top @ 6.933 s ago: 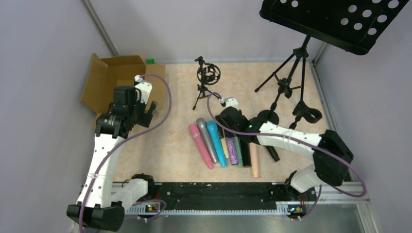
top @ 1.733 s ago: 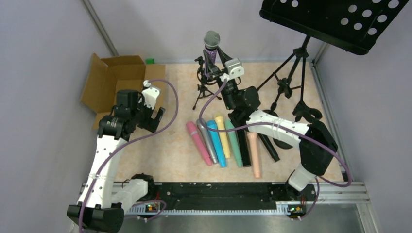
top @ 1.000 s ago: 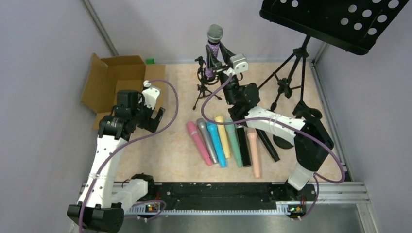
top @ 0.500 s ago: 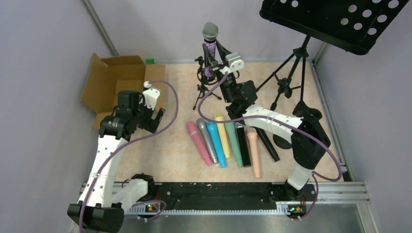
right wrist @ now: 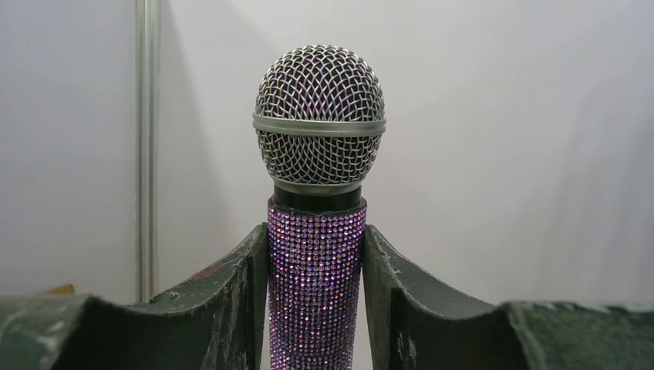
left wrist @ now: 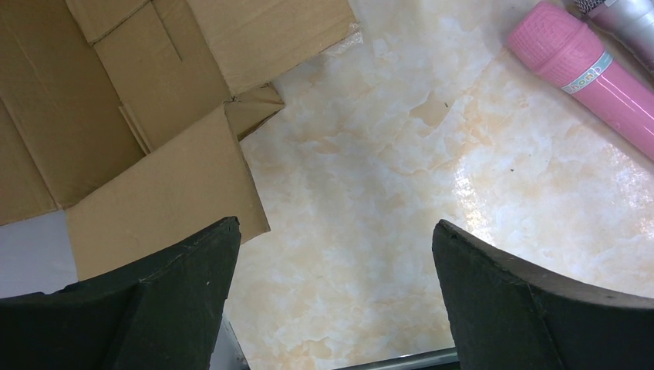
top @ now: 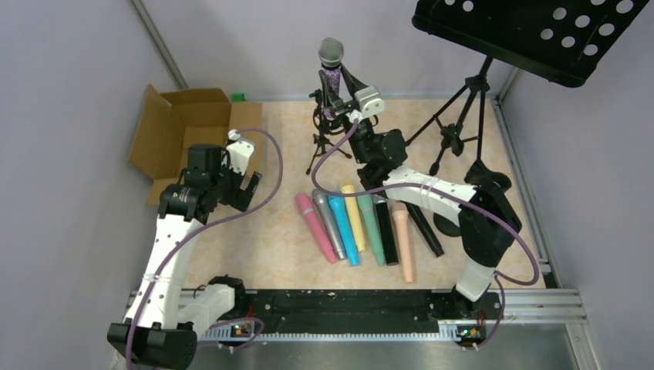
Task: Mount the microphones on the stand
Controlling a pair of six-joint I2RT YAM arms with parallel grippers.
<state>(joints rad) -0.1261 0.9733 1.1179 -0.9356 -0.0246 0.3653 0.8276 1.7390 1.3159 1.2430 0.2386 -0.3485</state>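
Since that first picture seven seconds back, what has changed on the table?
The right gripper took the purple microphone from the row, raised it upright and carried it back to the small tripod stand, holding it head up. The left gripper shifted slightly, open and empty. The other microphones and the cardboard box stayed put.
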